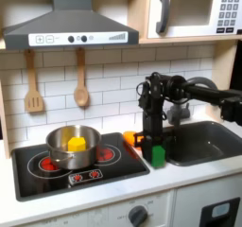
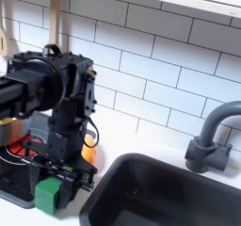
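My gripper (image 1: 156, 148) points down at the right edge of the black stove (image 1: 43, 182), between the stove and the sink. It looks shut on a green block (image 1: 158, 156), which sits at the fingertips just above the counter. In the second exterior view the gripper (image 2: 56, 176) is low at the left, with the green block (image 2: 49, 195) right under it. An orange object (image 1: 132, 139) lies just behind the arm, and the second exterior view shows that orange object (image 2: 89, 153) beside the gripper's wrist. A silver pot (image 1: 69, 151) holding a yellow item (image 1: 77, 143) stands between the stove's two burners.
The dark sink (image 1: 203, 141) lies to the first exterior view's right of the gripper; the sink basin (image 2: 169, 194) and a grey faucet (image 2: 212, 140) appear in the second exterior view. A wooden spatula (image 1: 33, 84) and spoon (image 1: 81, 79) hang on the tiled wall.
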`<state>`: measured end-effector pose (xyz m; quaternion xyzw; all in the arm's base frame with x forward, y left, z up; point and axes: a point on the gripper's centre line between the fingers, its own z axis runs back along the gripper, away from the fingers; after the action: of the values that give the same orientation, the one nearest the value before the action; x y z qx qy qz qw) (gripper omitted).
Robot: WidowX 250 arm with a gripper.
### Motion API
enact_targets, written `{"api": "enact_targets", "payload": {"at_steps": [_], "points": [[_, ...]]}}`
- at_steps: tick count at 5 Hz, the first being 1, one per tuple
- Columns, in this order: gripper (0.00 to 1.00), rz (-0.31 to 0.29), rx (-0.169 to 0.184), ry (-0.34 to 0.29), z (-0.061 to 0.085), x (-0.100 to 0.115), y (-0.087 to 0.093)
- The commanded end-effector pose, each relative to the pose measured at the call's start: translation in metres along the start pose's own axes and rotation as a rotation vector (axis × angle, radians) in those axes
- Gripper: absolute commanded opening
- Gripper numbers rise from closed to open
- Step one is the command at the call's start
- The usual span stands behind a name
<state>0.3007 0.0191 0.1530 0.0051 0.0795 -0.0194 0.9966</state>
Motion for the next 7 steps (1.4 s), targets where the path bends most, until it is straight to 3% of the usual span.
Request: {"api": "enact_targets", "payload": {"at_steps": [1,5,7], "points": [[0.00,-0.002,-0.011,-0.040,0.020,-0.003,0.000],[0.00,0.026,-0.053,-0.131,0.061,-0.014,0.018],[0.00,0.090,-0.060,-0.173,0.076,-0.008,0.046]]}}
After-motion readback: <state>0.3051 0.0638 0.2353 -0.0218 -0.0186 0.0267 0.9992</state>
